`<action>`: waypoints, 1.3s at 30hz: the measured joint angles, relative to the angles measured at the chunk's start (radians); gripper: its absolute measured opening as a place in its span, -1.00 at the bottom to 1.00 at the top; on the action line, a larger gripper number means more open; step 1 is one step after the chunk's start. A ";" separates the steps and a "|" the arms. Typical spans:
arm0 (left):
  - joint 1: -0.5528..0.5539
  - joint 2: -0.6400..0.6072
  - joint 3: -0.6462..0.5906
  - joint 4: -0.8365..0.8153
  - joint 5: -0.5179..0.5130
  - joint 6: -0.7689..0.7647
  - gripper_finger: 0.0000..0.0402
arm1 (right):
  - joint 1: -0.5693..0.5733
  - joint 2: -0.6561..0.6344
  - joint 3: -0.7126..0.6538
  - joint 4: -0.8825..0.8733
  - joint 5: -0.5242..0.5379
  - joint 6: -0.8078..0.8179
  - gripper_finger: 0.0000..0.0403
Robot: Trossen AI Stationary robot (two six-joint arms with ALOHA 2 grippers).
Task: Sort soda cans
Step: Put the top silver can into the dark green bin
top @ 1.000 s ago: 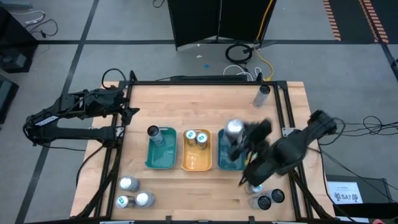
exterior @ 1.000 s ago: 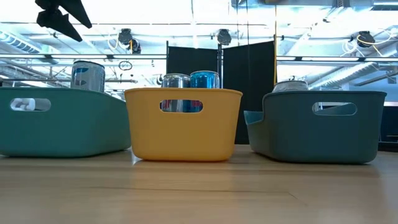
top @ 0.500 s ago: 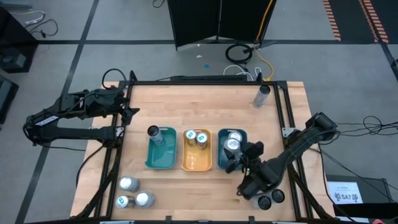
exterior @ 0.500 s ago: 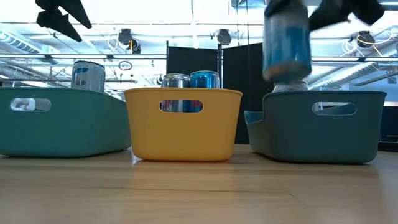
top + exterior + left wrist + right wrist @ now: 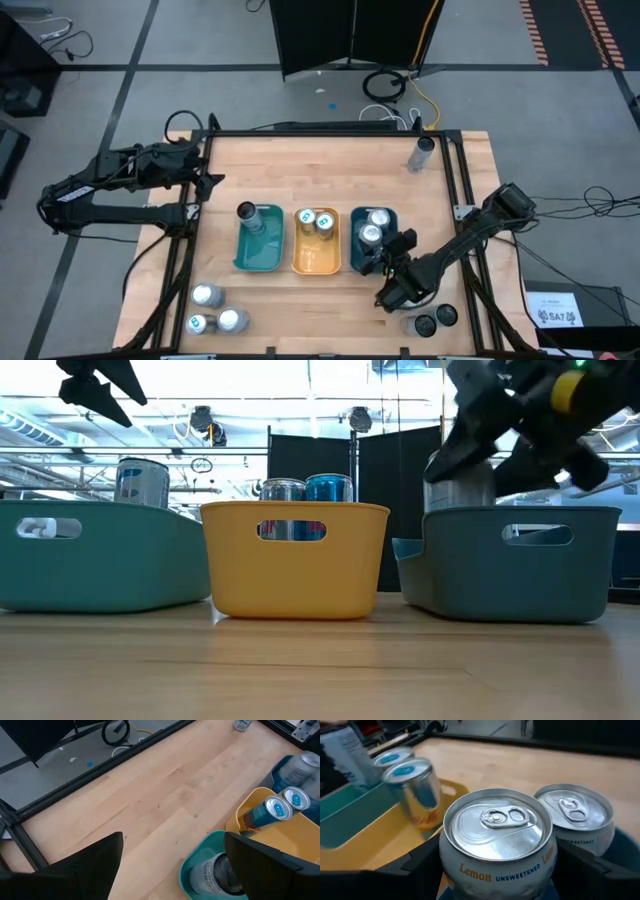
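Right hand (image 5: 372,243) at the blue tray (image 5: 357,262)

Its fingers pinch a silver lemon can (image 5: 496,840) just inside the tray wall, beside a second can (image 5: 576,817). Left hand (image 5: 208,178) hangs spread over the bench's (image 5: 330,170) bare far-left edge.

1. Silver soda can (image 5: 496,840) nearest the right wrist camera: orange "Lemon" on its side, with dark "UNSWEETENED" just beside it.
2. Second silver can (image 5: 576,817) just beside it: small dark "UNSWEETENED" below the rim.
3. White sign (image 5: 556,309) on the floor right of the table: large print reads "SA7".
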 joint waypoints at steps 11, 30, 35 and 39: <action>0.000 0.000 0.000 0.000 0.024 0.001 0.77 | -0.085 0.062 -0.061 0.170 0.012 -0.140 0.45; 0.000 0.000 0.000 -0.005 0.025 0.010 0.77 | -0.096 0.070 -0.011 0.189 -0.052 -0.190 0.72; 0.000 0.000 0.000 -0.005 0.025 0.010 0.77 | -0.095 0.070 0.064 0.101 -0.108 -0.244 0.72; 0.000 0.000 0.000 -0.005 0.025 0.010 0.77 | -0.095 0.070 0.148 -0.034 -0.116 -0.265 0.72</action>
